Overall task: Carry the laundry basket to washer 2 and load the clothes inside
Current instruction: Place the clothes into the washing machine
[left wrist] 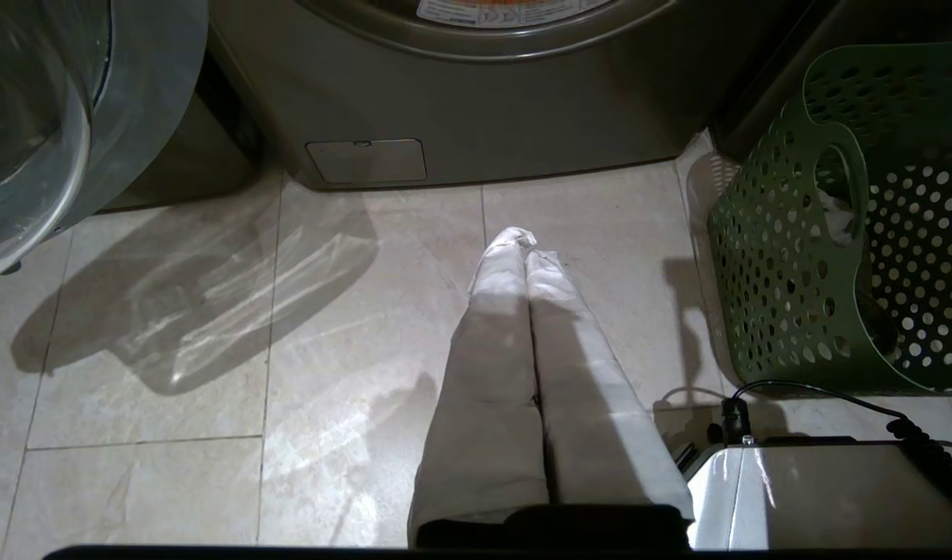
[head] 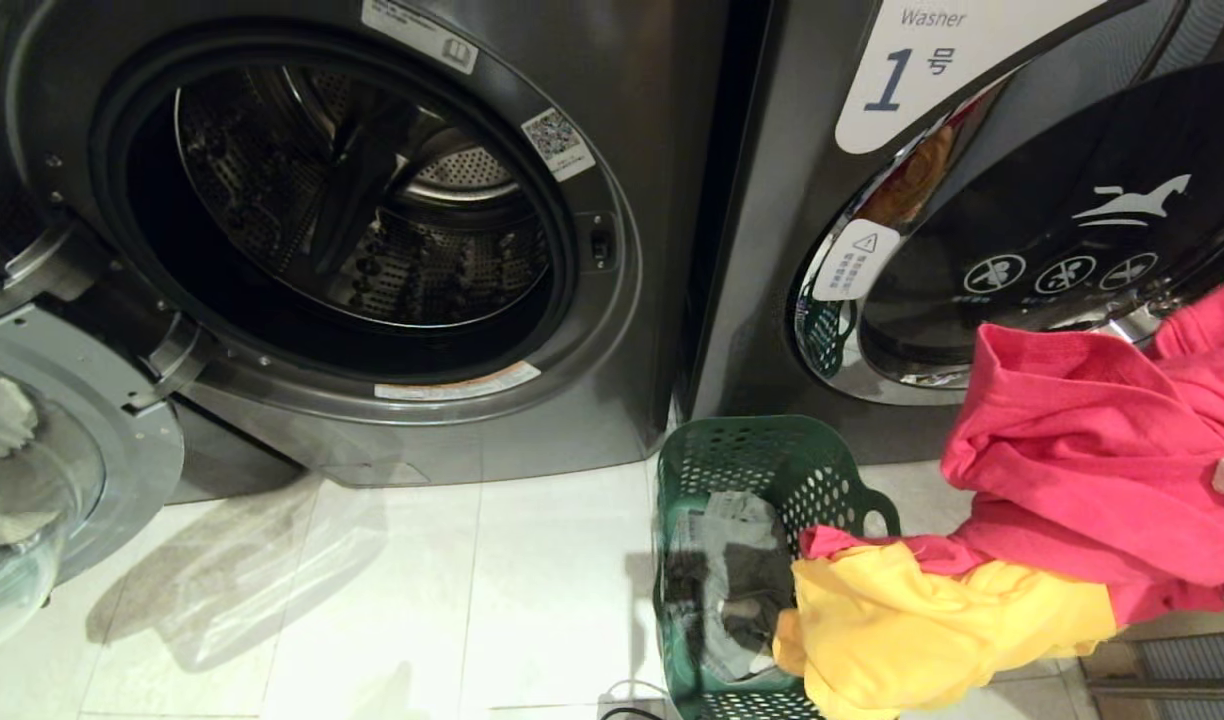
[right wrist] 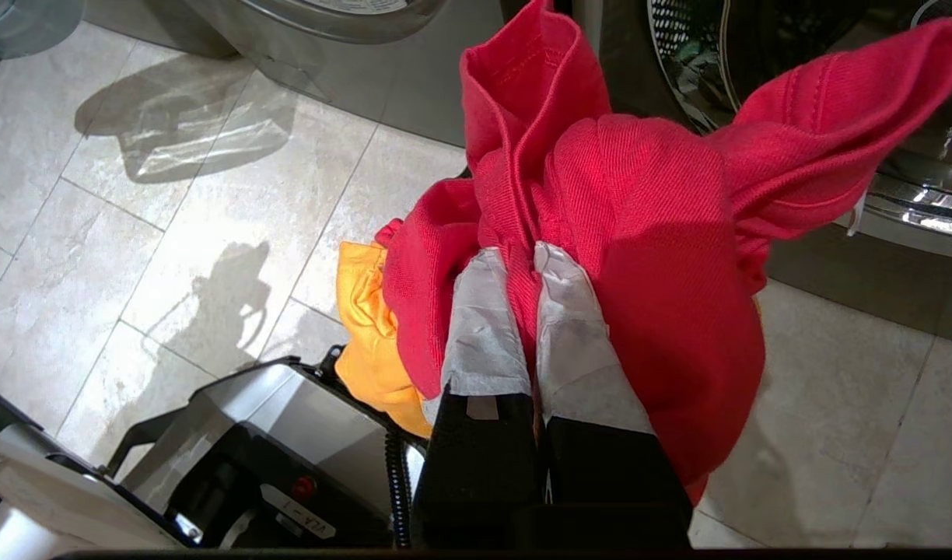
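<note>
Pale floor tiles (head: 392, 600) fronting grey washers, apparently a laundry.

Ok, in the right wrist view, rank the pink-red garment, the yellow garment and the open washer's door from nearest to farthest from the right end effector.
1. pink-red garment: clamped in the right end effector.
2. yellow garment: hanging just beside and below it.
3. open washer's door: far across the tiled floor, at the picture's corner.

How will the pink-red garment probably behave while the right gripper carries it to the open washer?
Probably floppy: the pink-red garment folds and sags around the right gripper, which is shut on it. It looks light, since a small pinch holds it up. The yellow garment hangs from it over the laundry basket, so it may drop off or drag.
</note>
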You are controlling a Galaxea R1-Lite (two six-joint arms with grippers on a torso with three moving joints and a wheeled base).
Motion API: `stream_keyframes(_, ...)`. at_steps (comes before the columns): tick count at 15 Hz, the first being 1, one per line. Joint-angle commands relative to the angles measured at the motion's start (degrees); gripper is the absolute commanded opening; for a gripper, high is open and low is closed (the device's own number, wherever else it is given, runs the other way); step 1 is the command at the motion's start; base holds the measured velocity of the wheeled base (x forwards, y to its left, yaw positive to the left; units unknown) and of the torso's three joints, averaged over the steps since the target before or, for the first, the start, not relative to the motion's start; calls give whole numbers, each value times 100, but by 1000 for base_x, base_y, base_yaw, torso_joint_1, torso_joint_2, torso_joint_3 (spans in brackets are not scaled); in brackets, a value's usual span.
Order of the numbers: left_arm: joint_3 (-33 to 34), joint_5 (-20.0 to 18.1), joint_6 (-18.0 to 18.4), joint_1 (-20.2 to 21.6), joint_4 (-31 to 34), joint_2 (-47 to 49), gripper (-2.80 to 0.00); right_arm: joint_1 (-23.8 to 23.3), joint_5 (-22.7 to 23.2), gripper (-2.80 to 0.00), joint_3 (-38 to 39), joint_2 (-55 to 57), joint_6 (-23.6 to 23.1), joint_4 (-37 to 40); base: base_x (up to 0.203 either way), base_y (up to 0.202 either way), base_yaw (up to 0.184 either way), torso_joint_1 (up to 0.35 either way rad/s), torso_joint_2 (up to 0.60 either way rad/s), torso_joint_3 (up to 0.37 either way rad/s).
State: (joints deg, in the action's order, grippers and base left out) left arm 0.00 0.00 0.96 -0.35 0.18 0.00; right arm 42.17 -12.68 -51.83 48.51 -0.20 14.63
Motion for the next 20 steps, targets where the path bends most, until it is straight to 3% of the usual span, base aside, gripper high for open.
stream_keyframes(1,0,0,0,4,-1,0,-280,2,-7,-280,75,45,-6,5,0,0,0,2,3,198)
stream_keyframes(15,0,0,0,0,-1,9,-280,2,-1,-280,320,19,-15,5,0,0,0,3,2,199)
stream_keyframes(20,0,0,0,0,-1,5,-280,2,2,-280,376,1,-24,5,0,0,0,0,-1,44)
